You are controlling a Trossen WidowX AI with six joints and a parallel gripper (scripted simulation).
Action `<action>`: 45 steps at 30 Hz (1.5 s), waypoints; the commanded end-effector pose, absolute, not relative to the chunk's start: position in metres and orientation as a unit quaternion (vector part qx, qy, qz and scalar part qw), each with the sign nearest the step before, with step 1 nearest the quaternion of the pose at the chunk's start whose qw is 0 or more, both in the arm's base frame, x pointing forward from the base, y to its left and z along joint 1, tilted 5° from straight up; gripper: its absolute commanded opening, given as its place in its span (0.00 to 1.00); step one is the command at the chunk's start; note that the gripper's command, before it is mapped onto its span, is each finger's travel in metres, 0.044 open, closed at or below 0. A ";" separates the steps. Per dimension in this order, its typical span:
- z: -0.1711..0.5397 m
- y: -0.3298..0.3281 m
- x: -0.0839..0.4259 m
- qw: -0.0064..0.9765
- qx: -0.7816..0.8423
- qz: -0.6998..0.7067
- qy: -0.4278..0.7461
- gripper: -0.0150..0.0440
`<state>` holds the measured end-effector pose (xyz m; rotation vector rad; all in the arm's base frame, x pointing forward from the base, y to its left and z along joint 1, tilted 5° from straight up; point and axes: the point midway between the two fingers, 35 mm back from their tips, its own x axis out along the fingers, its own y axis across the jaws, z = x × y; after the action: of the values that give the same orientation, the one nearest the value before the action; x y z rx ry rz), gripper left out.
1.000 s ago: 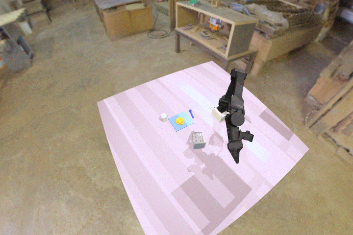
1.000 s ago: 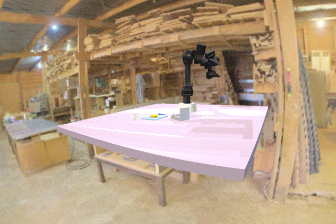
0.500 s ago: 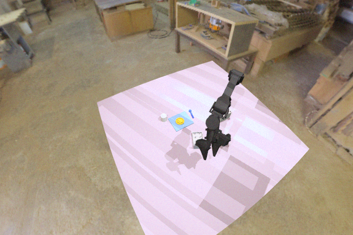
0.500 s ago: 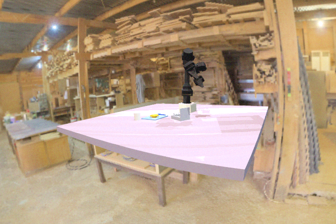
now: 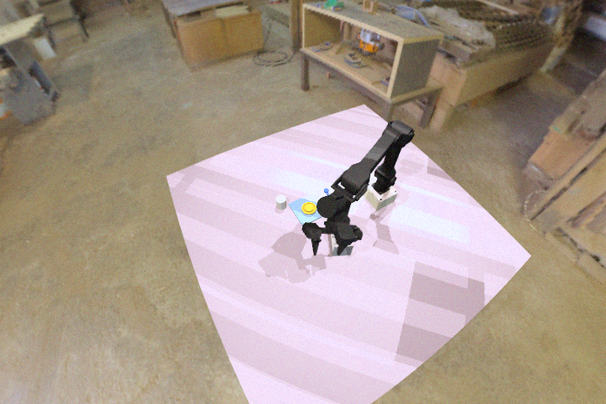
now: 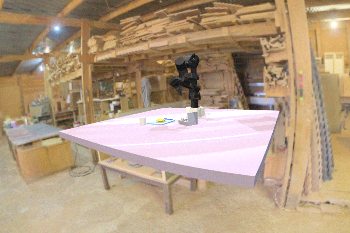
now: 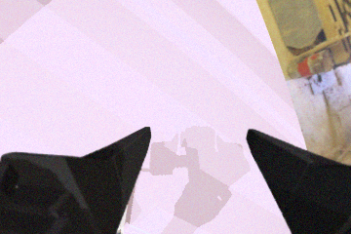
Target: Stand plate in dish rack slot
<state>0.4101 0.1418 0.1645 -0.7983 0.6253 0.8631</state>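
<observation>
Plate [image 5: 308,208] [image 6: 160,120], yellow and round, is observed lying flat on a light-blue board [image 5: 300,214] [image 6: 153,123]; it is not stood in the rack. The board is laid flat on the pinkish, striped surface [image 5: 275,314] [image 6: 194,148] [image 7: 86,88]. A white cylindrical cup [image 5: 280,203] [image 6: 142,121] is placed upright near the board, on the side away from the arm base. A blue utensil [image 5: 326,190] [image 6: 168,119] is seen near the board's edge, partly covered by the arm in the top view. The dish rack [image 5: 347,251] [image 6: 192,118], grey, with a tall panel at one end, is located apart from the board; in the top view it is partly hidden behind the pincer [image 5: 326,254] [image 6: 181,94] [image 7: 199,130]. The pincer is found released, fingers spread wide with nothing grasped, and is held well above the surface, pointed downward at a slant. The black arm [image 5: 377,152] [image 6: 194,100] is mounted on a cream base [image 5: 374,202] [image 6: 200,111]. Shadows are cast below it. In the wrist view, a pale sliver is partly covered by one finger; its identity cannot be told.
</observation>
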 end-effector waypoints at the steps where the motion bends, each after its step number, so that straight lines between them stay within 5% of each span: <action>1: 0.138 0.109 0.410 0.791 -0.332 0.367 0.360 0.93; 28: 0.057 -0.059 0.358 0.769 -0.072 0.119 0.624 0.93; 45: 0.033 -0.112 0.311 0.720 0.037 0.015 0.692 0.93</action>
<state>0.3179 -0.1112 0.0400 0.0601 1.4985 0.0456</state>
